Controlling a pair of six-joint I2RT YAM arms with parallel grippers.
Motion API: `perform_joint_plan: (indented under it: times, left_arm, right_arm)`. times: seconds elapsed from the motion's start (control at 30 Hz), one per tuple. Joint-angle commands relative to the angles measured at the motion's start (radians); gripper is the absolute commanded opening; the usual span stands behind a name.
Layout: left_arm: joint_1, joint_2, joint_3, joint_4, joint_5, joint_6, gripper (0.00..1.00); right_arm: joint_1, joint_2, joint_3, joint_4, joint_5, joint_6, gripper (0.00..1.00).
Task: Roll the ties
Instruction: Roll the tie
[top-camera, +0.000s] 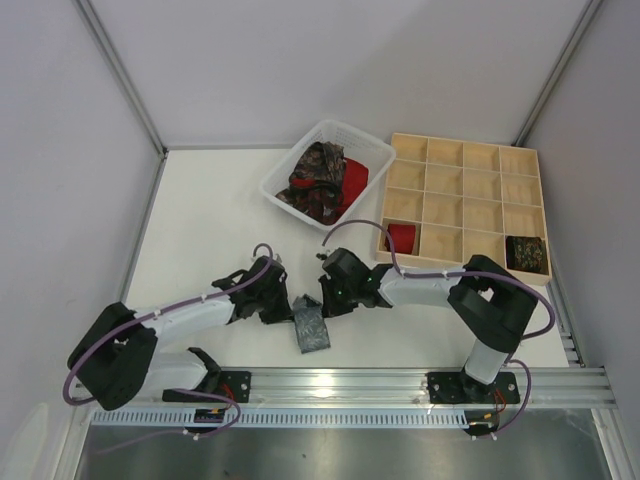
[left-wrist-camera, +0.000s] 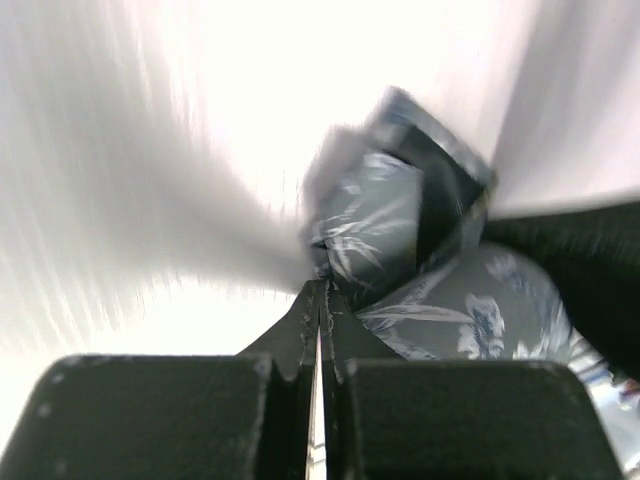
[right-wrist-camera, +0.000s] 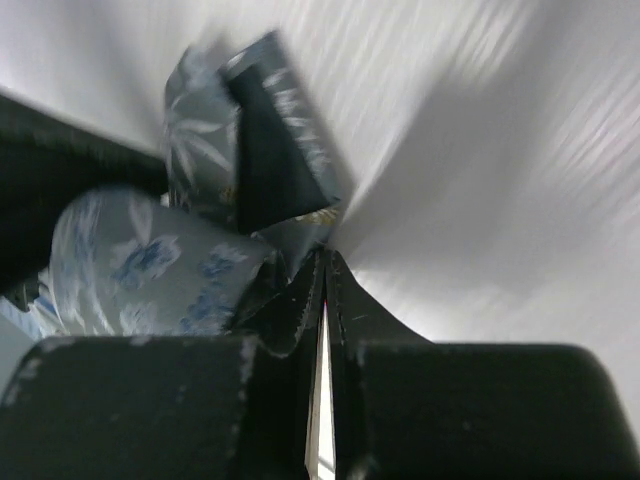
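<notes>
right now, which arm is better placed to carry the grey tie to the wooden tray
Right, most likely: left fingers and right fingers are both shut at the grey tie, but the wooden tray sits on the right arm's side.

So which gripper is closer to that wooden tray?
Right. The right gripper sits just left of the wooden tray; the left gripper is farther left, across the grey tie.
</notes>
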Motion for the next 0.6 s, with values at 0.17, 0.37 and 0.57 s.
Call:
perform_joint_plan:
  times: [0.17,0.37,0.57]
  left_arm:
    - [0.016,-0.072,-0.017,-0.106,-0.047,0.071,0.0]
    - [0.004,-0.324,-0.108,-0.201,-0.024,-0.024,0.0]
    - [0.0,-0.25,-0.071,-0.229,-0.047,-0.034,0.01]
  right_arm:
    - [0.029,-0.076,-0.021,-0.07,0.135,0.11,0.06]
    - [0.013,-0.128,-0.003,-0.225,0.23,0.078,0.07]
    - [0.104,-0.12,-0.009,-0.273,0.254,0.183,0.08]
